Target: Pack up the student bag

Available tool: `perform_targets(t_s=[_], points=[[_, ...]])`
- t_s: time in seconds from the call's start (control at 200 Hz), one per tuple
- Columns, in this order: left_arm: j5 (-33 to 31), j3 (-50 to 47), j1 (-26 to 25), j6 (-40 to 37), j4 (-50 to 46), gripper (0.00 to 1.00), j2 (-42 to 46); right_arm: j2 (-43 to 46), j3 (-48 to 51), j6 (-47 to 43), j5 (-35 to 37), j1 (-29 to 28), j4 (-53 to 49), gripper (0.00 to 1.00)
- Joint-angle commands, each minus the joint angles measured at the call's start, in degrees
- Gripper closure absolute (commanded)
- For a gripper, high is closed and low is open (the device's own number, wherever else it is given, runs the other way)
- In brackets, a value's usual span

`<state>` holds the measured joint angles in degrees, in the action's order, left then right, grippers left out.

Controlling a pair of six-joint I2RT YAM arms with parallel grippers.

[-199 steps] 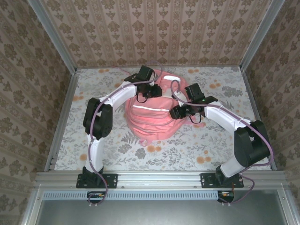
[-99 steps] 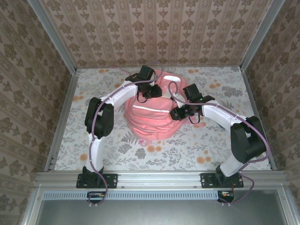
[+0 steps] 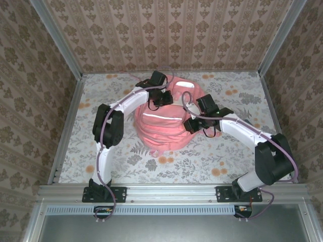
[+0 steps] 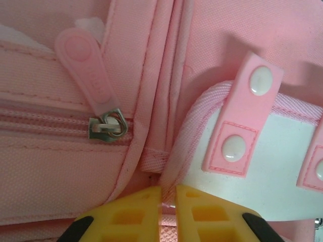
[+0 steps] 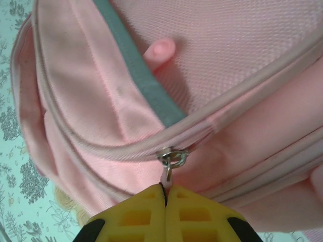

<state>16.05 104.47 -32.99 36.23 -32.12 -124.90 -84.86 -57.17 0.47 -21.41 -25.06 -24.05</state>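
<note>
Right gripper clamps a zipper pull on the student bag just ahead. Left gripper is almost together, seemingly pinching a seam.

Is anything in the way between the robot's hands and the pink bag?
No, nothing visible is in the way. Both are already touching the student bag. The right gripper is shut on a zipper pull of the bag, and the left gripper pinches a seam of its pink fabric.
</note>
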Motion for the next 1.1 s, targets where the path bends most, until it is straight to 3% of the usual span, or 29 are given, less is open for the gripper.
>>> perform_targets(t_s=[0.0,0.11,0.23,0.35,0.465,0.555,0.705,0.885,1.095], points=[[-4.9,-1.4,1.0,3.5,-2.3,0.85,-5.2,2.7,2.3,1.7,-2.4,-2.5,-2.8,1.0],[-4.4,-2.3,0.9,5.2,-1.0,0.86,-5.3,2.9,3.1,2.3,-4.7,-5.0,-1.6,1.0],[-3.6,-2.5,1.0,5.4,-0.4,0.86,-5.2,3.7,3.1,5.9,1.1,-5.4,-0.5,1.0],[-1.2,-1.8,1.0,3.8,0.2,0.84,-4.4,7.3,3.5,10.9,6.9,-3.7,1.1,0.79],[0.1,-0.5,1.0,2.1,-0.3,0.81,-3.4,8.5,4.1,16.4,7.0,-1.4,4.0,0.62],[-0.1,0.5,1.2,1.6,-1.2,0.81,-3.9,7.5,4.0,16.8,5.2,-1.6,5.8,0.55],[-0.5,2.1,1.4,1.1,-3.0,0.81,-5.9,3.4,2.5,13.0,4.9,-2.5,4.6,0.51],[-0.7,2.4,1.5,0.6,-3.7,0.81,-6.4,0.6,-0.2,7.3,7.9,-6.1,2.1,0.4],[-0.6,2.4,1.6,0.5,-3.9,0.81,-6.5,-2.9,-2.7,7.8,14.9,-6.8,2.1,0.44]])
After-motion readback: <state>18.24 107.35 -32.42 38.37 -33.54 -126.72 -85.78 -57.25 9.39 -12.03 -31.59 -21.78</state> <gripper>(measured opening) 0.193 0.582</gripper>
